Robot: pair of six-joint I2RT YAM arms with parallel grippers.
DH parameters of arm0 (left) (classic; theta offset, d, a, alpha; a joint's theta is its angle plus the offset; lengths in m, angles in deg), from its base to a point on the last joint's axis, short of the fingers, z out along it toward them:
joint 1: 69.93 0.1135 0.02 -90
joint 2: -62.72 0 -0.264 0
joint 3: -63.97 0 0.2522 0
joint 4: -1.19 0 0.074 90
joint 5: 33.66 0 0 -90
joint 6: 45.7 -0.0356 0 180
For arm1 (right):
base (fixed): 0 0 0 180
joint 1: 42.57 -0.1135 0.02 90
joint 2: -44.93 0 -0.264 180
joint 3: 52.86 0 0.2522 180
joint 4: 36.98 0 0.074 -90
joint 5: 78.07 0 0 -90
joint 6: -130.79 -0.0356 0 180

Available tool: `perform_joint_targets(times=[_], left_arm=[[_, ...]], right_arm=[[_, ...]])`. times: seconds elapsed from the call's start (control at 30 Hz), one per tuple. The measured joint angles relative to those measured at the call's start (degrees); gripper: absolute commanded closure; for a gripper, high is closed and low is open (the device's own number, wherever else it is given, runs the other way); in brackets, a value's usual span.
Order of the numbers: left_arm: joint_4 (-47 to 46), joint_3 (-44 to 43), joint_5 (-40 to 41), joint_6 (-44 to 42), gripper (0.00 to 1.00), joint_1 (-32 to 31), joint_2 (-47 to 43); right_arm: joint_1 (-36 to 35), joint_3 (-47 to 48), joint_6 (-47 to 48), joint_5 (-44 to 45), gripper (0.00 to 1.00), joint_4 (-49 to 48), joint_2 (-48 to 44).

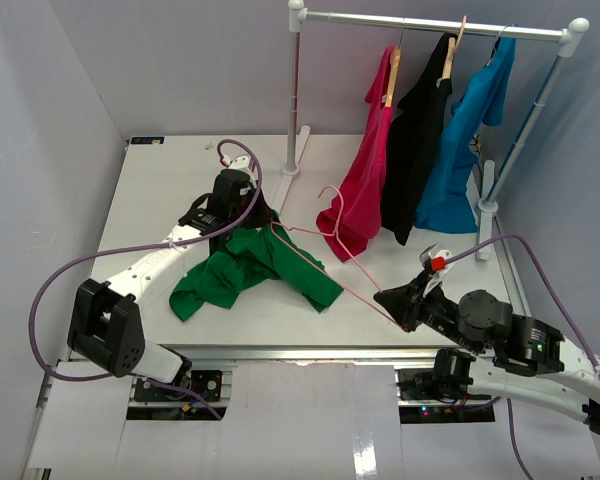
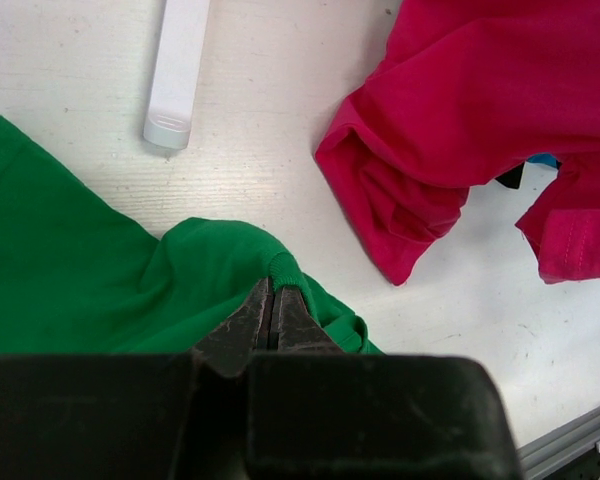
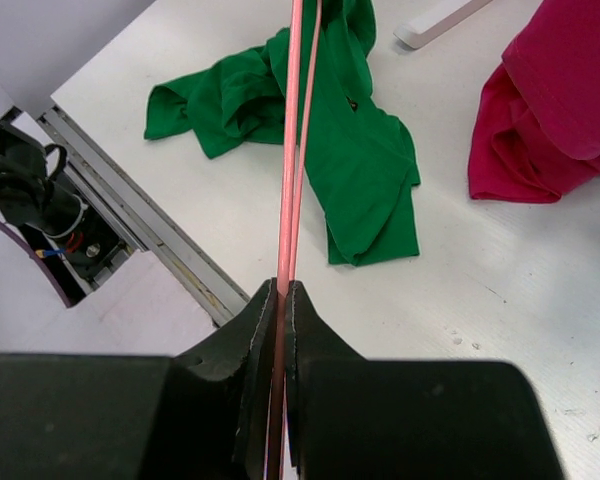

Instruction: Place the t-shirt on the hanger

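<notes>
The green t-shirt (image 1: 250,268) lies crumpled on the white table, left of centre. My left gripper (image 1: 248,212) is shut on its ribbed collar (image 2: 284,268), pinching the cloth at the shirt's far end. The pale pink wire hanger (image 1: 325,262) slants across the table, its hook (image 1: 330,205) near the magenta shirt and one end over the green cloth. My right gripper (image 1: 388,300) is shut on the hanger's near corner, and the wire (image 3: 290,150) runs straight out from between the jaws toward the t-shirt (image 3: 360,160).
A clothes rail (image 1: 430,22) at the back right carries a magenta-red shirt (image 1: 365,180), a black shirt (image 1: 415,140) and a turquoise-blue shirt (image 1: 465,140). The magenta hem (image 2: 420,200) drapes onto the table beside my left gripper. The rail's white feet (image 2: 175,70) rest on the table.
</notes>
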Motion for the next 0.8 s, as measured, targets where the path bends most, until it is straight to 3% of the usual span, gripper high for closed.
perform_joint_targets(times=[0.33,0.8], left_arm=[[0.32,0.02,-7.99,0.20,1.00,0.00,-2.95],[-1.23,0.10,-18.57,-0.06,1.00,0.01,-14.80]], right_arm=[[0.00,-3.57,2.84,1.74,0.92,-6.62,6.18],[0.00,-13.73,9.49,2.75,0.92,-39.32,14.68]])
